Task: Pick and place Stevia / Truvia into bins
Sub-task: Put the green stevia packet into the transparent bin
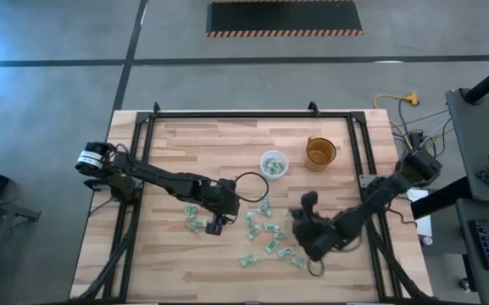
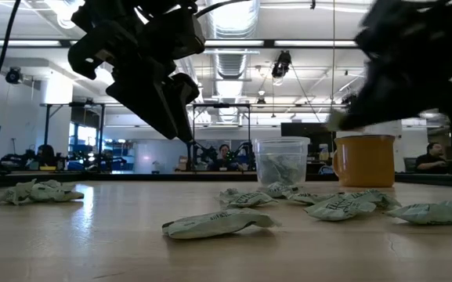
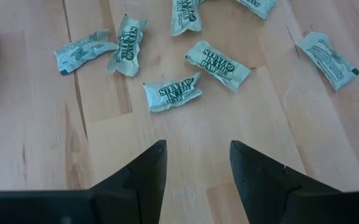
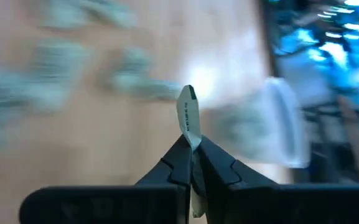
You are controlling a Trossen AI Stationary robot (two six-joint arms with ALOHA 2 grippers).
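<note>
Several pale green and white Stevia sachets (image 1: pixel 271 239) lie flat and scattered over the middle of the wooden table, with two more (image 1: pixel 193 217) by my left gripper. The clear plastic cup (image 1: pixel 273 163) stands upright farther back with sachets inside. My left gripper (image 3: pixel 195 155) hovers open above the table, a sachet (image 3: pixel 172 93) lying just beyond its fingertips. It also shows in the high view (image 1: pixel 216 225). My right gripper (image 1: pixel 310 200) is raised over the sachets, on the near side of the cup, and is shut on one sachet (image 4: pixel 188 115). My right gripper pinches one sachet between its two fingers. The sachet stands edge-on, and its free end (image 4: pixel 188 102) sticks out past the fingertips (image 4: pixel 180 152). It is lifted clear of the table. The cup (image 4: pixel 279 127) lies ahead of it.
An orange cup (image 1: pixel 319 152) stands right of the clear cup. A black metal frame (image 1: pixel 227 114) runs along the table's edges. Bare wood lies along the far and near sides. In the low view, people sit at desks in the room behind (image 2: pixel 429 157).
</note>
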